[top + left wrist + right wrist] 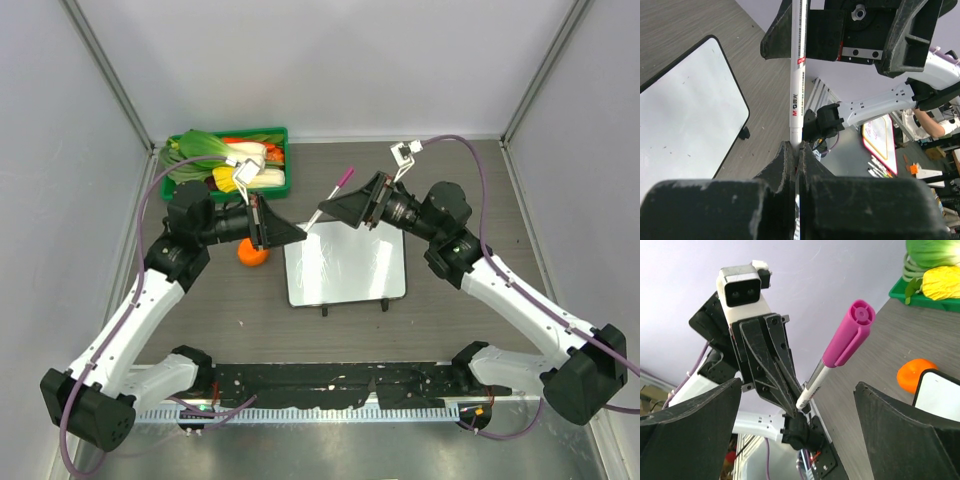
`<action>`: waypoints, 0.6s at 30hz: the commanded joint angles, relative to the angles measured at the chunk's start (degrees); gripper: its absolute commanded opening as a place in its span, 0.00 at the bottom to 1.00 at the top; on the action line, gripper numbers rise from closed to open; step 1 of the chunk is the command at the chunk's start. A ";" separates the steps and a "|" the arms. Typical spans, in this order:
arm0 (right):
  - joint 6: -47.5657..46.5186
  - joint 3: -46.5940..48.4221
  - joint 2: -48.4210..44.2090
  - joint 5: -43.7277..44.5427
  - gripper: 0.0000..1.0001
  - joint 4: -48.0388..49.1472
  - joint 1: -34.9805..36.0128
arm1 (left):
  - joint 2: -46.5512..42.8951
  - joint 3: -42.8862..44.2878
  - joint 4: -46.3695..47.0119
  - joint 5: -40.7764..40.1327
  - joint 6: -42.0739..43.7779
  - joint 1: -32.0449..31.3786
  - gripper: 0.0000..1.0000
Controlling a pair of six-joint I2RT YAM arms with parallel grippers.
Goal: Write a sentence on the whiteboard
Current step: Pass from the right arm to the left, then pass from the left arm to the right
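On the worktop (pixel 240 310), between the two arms, the whiteboard (pixel 345 265) was found lying flat. No pink script could be made out on it from above or from the left wrist. Only glare and a few faint specks were to be seen, so the sentence was judged not yet begun. Near the board's far left corner, and clear of its surface, the marker (pixel 797 75) was held by the left pincer (pixel 796 150), whose jaws were clamped shut on the bare tail end of the white barrel. The magenta cap (pixel 850 332) was seen to be still seated on the other end, which was pointed up and away towards the right arm. The right pincer (pixel 799 387) was set wide open, one finger on either side of the capped end and neither touching it, as far as could be told. All that could be counted as done, then, was that the marker was off the worktop and offered up between the arms. Nearly everything was judged to be left: the cap to be gripped and pulled off, the tip to be turned down to the board, and the words to be written. An orange (pixel 253 253) was noted near the board's left edge, partly under the left arm, and a green tray (pixel 284 150) of vegetables at the far side. Neither was thought to be in the way of the writing.
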 commanded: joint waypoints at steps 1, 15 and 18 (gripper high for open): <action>1.24 1.93 0.66 -10.12 0.99 5.07 -1.36 | -1.64 4.00 -3.90 2.01 3.41 -0.15 0.00; 9.69 2.28 6.55 -25.16 0.55 18.79 -1.36 | -0.49 5.67 -5.14 9.75 5.43 -0.24 0.00; 7.41 2.54 6.03 -24.72 0.49 14.93 -1.36 | -0.49 5.76 -5.58 9.57 5.35 -0.33 0.00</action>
